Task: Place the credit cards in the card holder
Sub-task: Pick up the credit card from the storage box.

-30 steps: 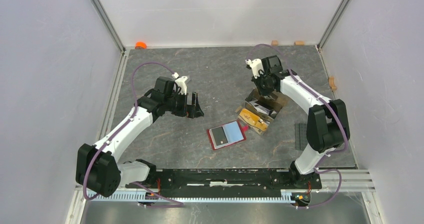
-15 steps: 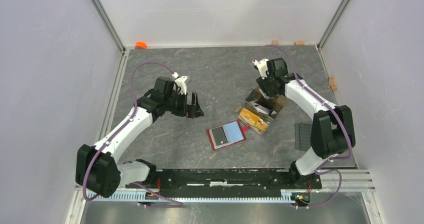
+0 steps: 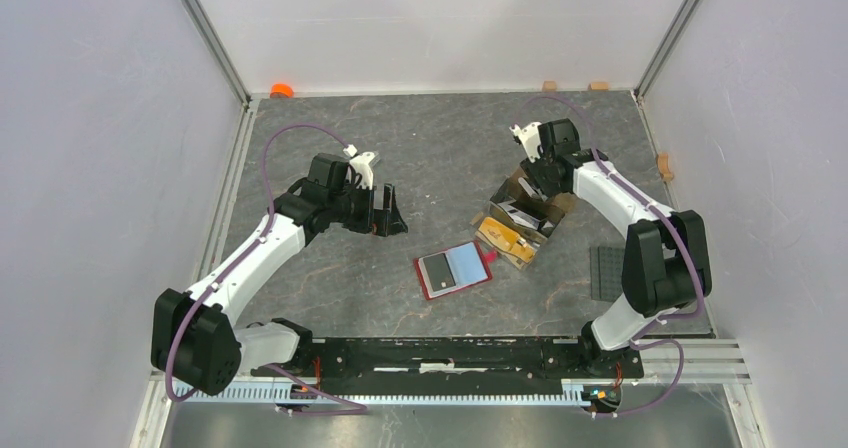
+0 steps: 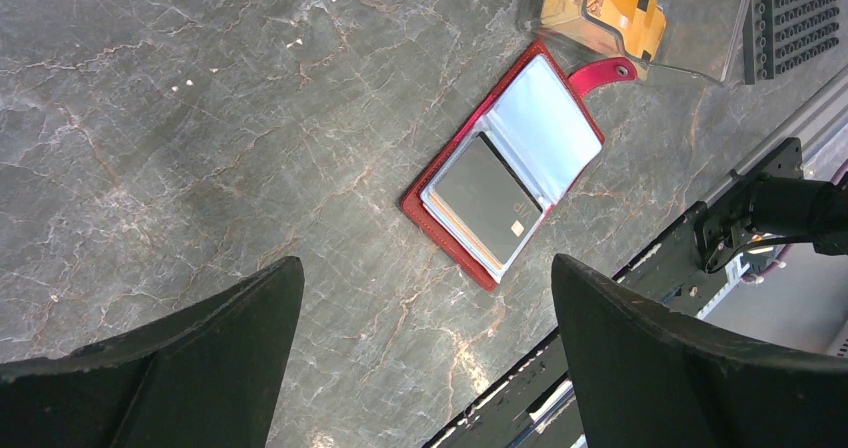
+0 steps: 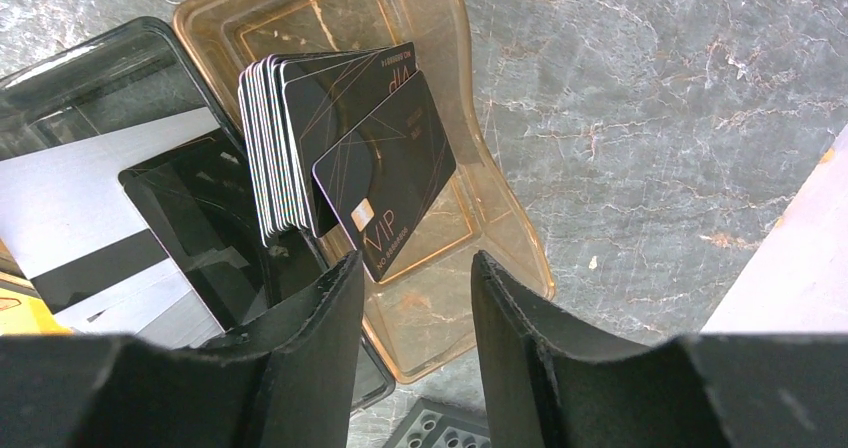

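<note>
Could snag more than the one VIP card (image 5: 385,173): propped loosely against the stack of dark cards (image 5: 275,138) standing in the amber tray (image 5: 500,218), so too deep a pinch likely to lift two together or topple the stack, too shallow a pinch likely to slip off the glossy corner. Right fingers (image 5: 300,368) about half apart, clamping nothing; VIP card just ahead of them, near corner lined up with the gap, stack off toward one finger. Left fingers (image 4: 180,368) spread wide, empty, hovering above the surface (image 4: 200,118); open red card holder (image 4: 550,128) lying flat ahead of them, roughly in line with the gap, one dark card already in a pocket.
</note>
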Robot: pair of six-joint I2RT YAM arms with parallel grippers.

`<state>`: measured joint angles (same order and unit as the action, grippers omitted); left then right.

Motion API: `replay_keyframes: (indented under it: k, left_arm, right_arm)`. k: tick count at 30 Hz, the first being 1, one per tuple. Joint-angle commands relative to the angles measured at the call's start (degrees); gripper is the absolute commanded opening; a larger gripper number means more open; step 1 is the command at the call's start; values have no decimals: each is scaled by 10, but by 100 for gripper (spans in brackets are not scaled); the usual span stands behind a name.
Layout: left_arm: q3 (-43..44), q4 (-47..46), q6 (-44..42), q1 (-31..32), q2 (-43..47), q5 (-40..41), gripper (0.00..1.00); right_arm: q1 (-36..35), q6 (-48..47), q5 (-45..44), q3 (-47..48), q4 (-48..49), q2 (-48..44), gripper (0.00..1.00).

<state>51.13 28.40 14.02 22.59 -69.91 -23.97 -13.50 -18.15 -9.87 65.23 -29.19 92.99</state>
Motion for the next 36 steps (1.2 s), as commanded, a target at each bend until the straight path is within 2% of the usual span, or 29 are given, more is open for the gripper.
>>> replay_keyframes:
  k: [1,13,21,24,32,36]
  left_arm:
    - [2,-12,-21,1,11,0,100]
    - [2,-12,-21,2,10,-1,100]
    - [2,-12,-21,2,12,0,100]
    - [2,-12,-21,2,13,0,100]
    - [3,-12,-20,1,15,-1,100]
    - [2,-12,-21,2,17,-3,100]
  right_arm:
    - [-2,-8,16,-2,9,1,49]
    - [-4,-12,27,10,5,27,47]
    - [-4,-14,11,16,12,60,38]
    - [-4,-14,5,16,17,68,32]
    - [-19,-19,-58,15,12,29,2]
    - [-26,-11,-113,20,-9,0,0]
